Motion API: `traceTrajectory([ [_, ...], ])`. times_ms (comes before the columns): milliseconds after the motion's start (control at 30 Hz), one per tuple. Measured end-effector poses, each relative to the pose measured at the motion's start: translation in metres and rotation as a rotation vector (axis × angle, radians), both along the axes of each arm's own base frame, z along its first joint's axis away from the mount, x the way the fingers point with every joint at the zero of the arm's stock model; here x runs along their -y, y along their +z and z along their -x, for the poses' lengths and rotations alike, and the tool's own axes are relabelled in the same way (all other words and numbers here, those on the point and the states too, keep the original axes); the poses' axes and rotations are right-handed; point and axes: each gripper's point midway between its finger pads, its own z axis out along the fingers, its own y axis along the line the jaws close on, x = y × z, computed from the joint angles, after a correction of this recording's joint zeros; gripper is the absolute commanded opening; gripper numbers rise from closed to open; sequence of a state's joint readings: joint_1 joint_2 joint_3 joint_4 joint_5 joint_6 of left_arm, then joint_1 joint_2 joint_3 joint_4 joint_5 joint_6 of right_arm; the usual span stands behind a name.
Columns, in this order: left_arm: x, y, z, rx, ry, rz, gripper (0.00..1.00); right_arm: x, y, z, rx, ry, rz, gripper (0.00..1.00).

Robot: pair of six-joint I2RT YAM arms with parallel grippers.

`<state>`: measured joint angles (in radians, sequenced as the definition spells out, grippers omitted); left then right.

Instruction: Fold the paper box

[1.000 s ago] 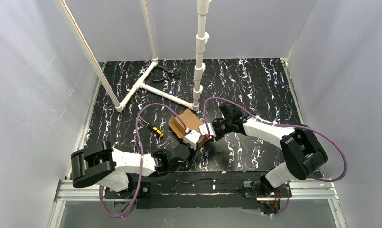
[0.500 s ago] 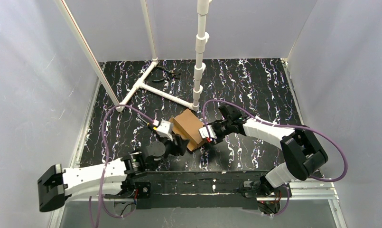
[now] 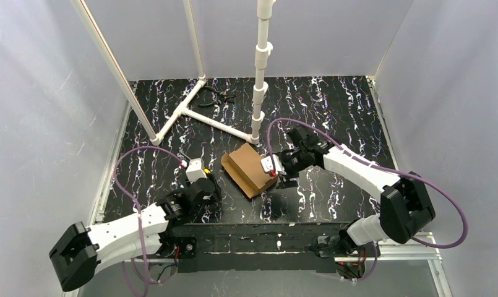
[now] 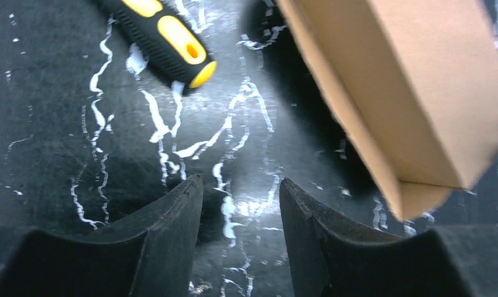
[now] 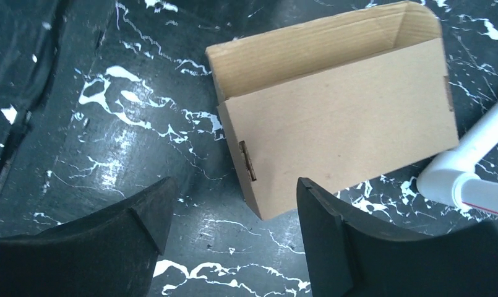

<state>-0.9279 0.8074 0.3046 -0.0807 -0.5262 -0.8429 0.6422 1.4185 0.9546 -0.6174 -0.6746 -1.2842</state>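
— Brown corrugated cardboard: the paper box [image 3: 249, 170], set near the middle of the black, white-veined table [image 3: 333, 111], between the two grippers. Caught anything else from above?

— Caught what neither wrist gave whole: a white plastic pipe frame [image 3: 203, 117] behind the box, and dark pliers [image 3: 218, 94] near the far edge. Placed the left gripper [image 3: 197, 170] a little left of the box and the right gripper [image 3: 272, 167] just beside its right end. Could not read either pair of jaws from up there.

— Read them from the wrists, then?

— Left wrist: found matte black fingers [image 4: 166, 247] apart, with bare tabletop in the gap and nothing gripped. Showed also a screwdriver [image 4: 163, 31], its handle glossy black and yellow with a rounded butt, hardly visible from above. Took in one sharp lower corner of the box at the right, smooth-faced and blurred.

— And the right wrist?

— Jaws wide apart, clamped on nothing; saw the near corner of the box through the gap. Brought out a plain flat panel facing up, a ribbed flap standing along its far edge, rounded at one corner, and a small slot in the left edge. Showed a round white pipe just beside the box.
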Motion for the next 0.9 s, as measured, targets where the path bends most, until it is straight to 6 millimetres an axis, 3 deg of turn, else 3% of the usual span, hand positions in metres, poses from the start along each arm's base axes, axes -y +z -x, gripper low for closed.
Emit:
traceTrajectory([
  [67, -0.007, -0.014, -0.002, -0.051, 0.041, -0.027, 0.48, 0.000, 0.011, -0.002, -0.020, -0.027, -0.017, 0.79],
  [133, -0.014, -0.020, -0.007, -0.078, 0.087, -0.029, 0.57, 0.002, 0.018, -0.005, -0.064, -0.078, -0.039, 0.79],
  [300, -0.018, -0.013, -0.035, -0.085, 0.151, 0.081, 0.62, 0.013, 0.024, -0.021, -0.183, -0.236, -0.088, 0.79],
  [567, -0.013, 0.019, -0.083, -0.059, 0.125, 0.217, 0.59, 0.020, 0.012, -0.030, -0.419, -0.466, -0.191, 0.78],
  [667, -0.012, 0.017, -0.096, -0.083, 0.135, 0.227, 0.57, 0.022, 0.014, -0.037, -0.473, -0.531, -0.225, 0.78],
  [900, 0.010, 0.002, -0.115, -0.164, 0.062, 0.216, 0.53, 0.021, 0.022, -0.048, -0.494, -0.568, -0.272, 0.78],
])
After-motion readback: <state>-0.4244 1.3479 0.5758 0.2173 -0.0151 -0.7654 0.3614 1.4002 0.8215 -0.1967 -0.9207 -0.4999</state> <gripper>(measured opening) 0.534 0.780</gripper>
